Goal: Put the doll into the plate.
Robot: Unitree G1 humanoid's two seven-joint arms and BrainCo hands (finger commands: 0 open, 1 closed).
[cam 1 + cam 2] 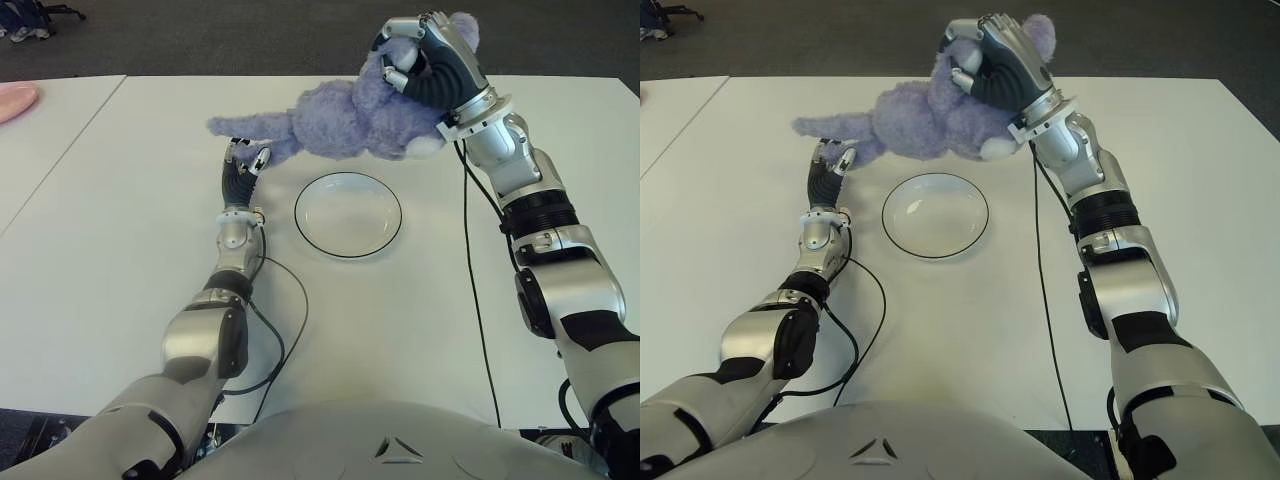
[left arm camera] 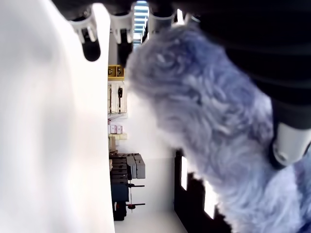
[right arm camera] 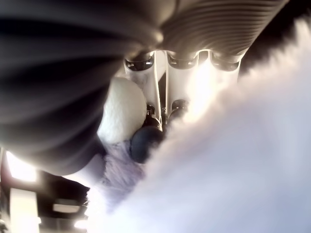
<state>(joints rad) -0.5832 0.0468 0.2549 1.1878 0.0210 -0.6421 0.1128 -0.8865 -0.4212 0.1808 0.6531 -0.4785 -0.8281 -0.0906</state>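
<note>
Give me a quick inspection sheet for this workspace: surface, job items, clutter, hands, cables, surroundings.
Surface: white table, a seam running along its left part.
Job's things: purple plush doll held above the table, just beyond the plate; clear glass plate holds nothing.
Clutter: pink object at the table's far left edge.
Hands: right hand clenched on the doll's head end; left hand at the doll's dangling limb, its fingers spread open at the fur in the left wrist view.
Cables: black cable running along the right arm; another looping on the table beside the left arm.
Surroundings: dark floor beyond the table.
</note>
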